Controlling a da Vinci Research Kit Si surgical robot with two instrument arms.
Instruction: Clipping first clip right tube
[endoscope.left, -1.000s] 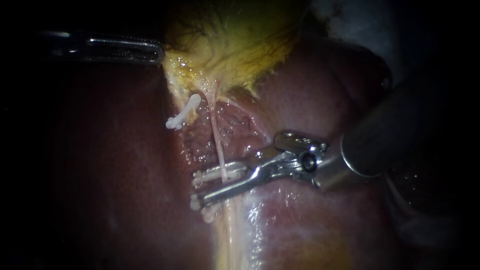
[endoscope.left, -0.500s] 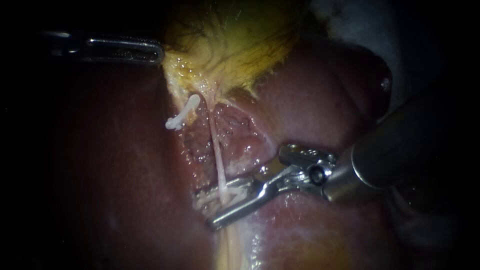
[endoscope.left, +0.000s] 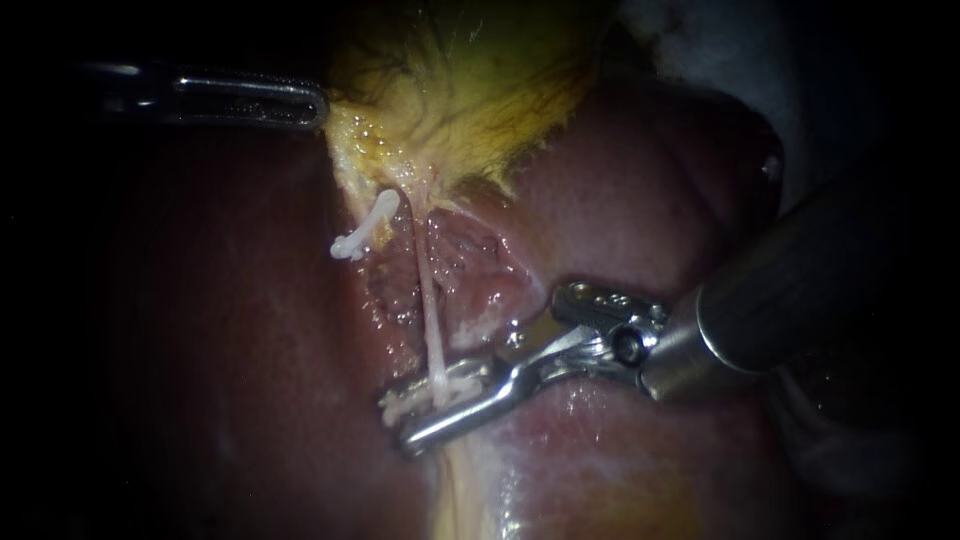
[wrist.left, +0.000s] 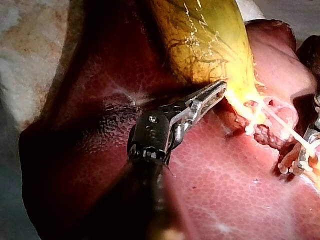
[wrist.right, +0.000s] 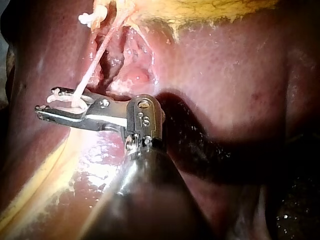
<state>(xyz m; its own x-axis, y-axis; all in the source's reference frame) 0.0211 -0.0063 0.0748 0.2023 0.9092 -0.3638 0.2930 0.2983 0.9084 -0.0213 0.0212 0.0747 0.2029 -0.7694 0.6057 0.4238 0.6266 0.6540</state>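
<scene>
Right instrument (endoscope.left: 398, 425) comes in from the right, and its hand, the two thin jaws at its tip, is still open, holding a small open white clip (endoscope.left: 440, 385). One jaw lies on the far side of the clip and one on the near side, with a clear gap between them. The right tube (endoscope.left: 425, 290) runs straight into that gap, so the clip sits around the tube, between the jaws. The clip has not snapped shut yet.

The right tube is a thin, pale pink string. It is pulled tight and runs from the yellow gallbladder (endoscope.left: 470, 90) at the far end down to the clip. Under it lies wet, bumpy red tissue, and the dark red liver (endoscope.left: 620, 200) is all around.

The right wrist view shows the same thing: the tube comes down into the open end of the hand (wrist.right: 45, 102) and meets the white clip there.

Left instrument (endoscope.left: 318, 103) comes in from the left, far from the clip. Its hand is closed flat on the edge of the gallbladder and pulls it to a point.

Another white clip (endoscope.left: 365, 225) sits just left of the right tube, near the gallbladder, well apart from both hands.
</scene>
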